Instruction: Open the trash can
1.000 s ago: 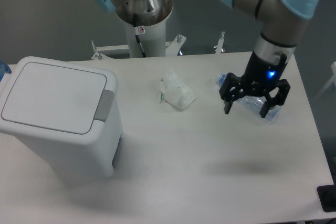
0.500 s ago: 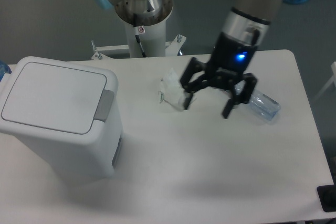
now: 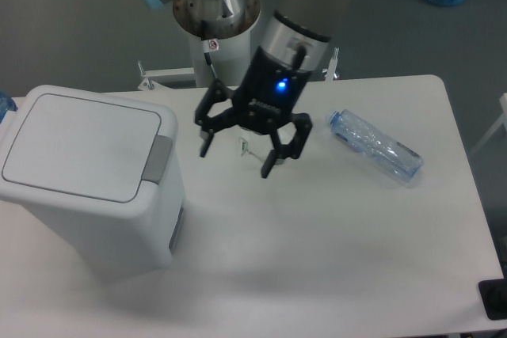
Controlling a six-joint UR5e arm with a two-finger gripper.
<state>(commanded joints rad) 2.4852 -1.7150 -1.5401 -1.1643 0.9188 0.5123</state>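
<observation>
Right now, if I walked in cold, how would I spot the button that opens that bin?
Start at the big white trash can on the table's left side. On its flat closed lid, follow the right edge to the grey tab. It is the only grey patch on the lid.

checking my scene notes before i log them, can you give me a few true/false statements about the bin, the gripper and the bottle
1. The trash can has its lid shut. True.
2. The gripper is shut on the grey push tab. False: its jaws are spread open and hold nothing, and it hangs to the right of the tab, apart from it.
3. A clear plastic bottle lies on its side on the table. True.
4. The bottle sits inside the trash can. False: it lies on the table, on the far side of the gripper from the can.
5. The grey push tab is on the side of the lid facing the gripper. True.
</observation>
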